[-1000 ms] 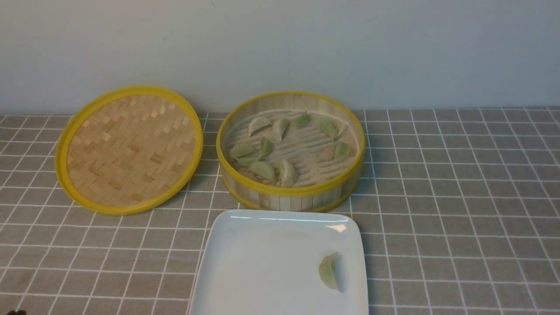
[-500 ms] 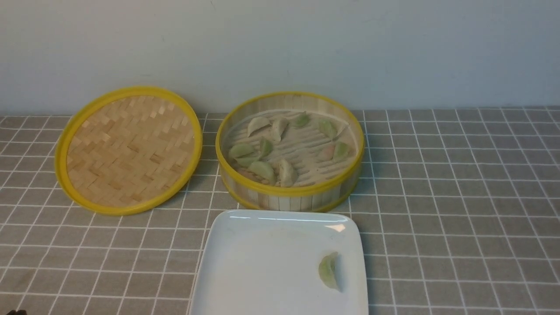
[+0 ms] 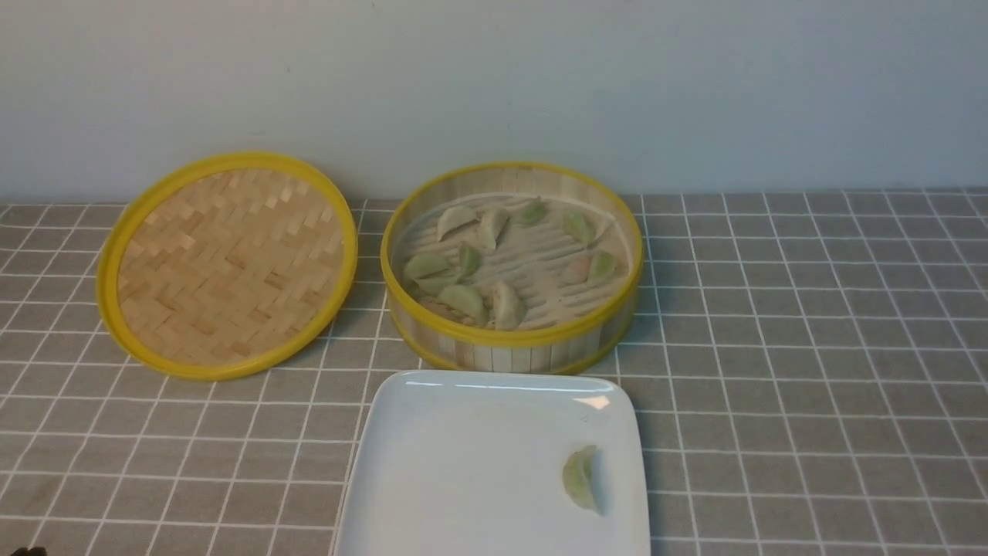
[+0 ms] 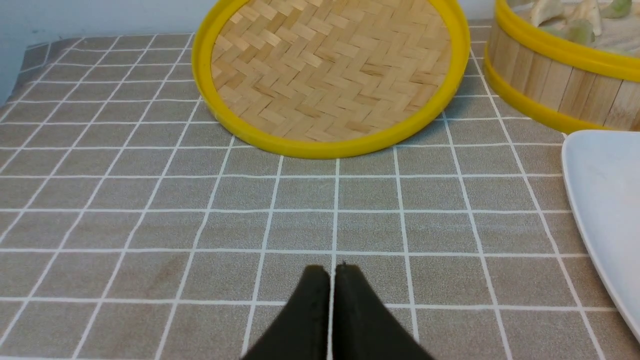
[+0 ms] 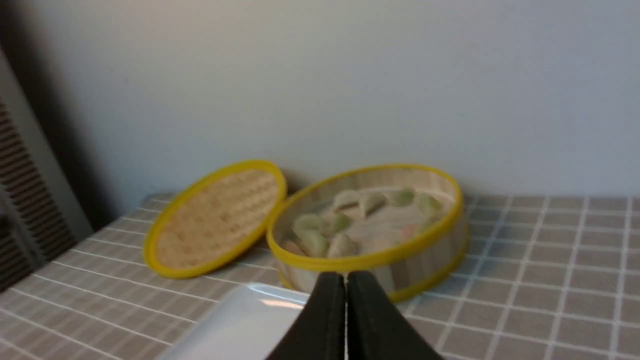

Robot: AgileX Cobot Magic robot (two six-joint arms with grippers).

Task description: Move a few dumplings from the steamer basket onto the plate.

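Note:
The steamer basket stands at the table's middle back and holds several dumplings, pale green and cream. One green dumpling lies on the white plate, near its right rim, in front of the basket. Neither gripper shows in the front view. In the left wrist view my left gripper is shut and empty over bare tablecloth, near the lid. In the right wrist view my right gripper is shut and empty, raised on the near side of the plate and the basket.
The flat woven lid leans tilted at the back left beside the basket; it also shows in the left wrist view. A grey checked cloth covers the table. A pale wall rises right behind the basket and lid.

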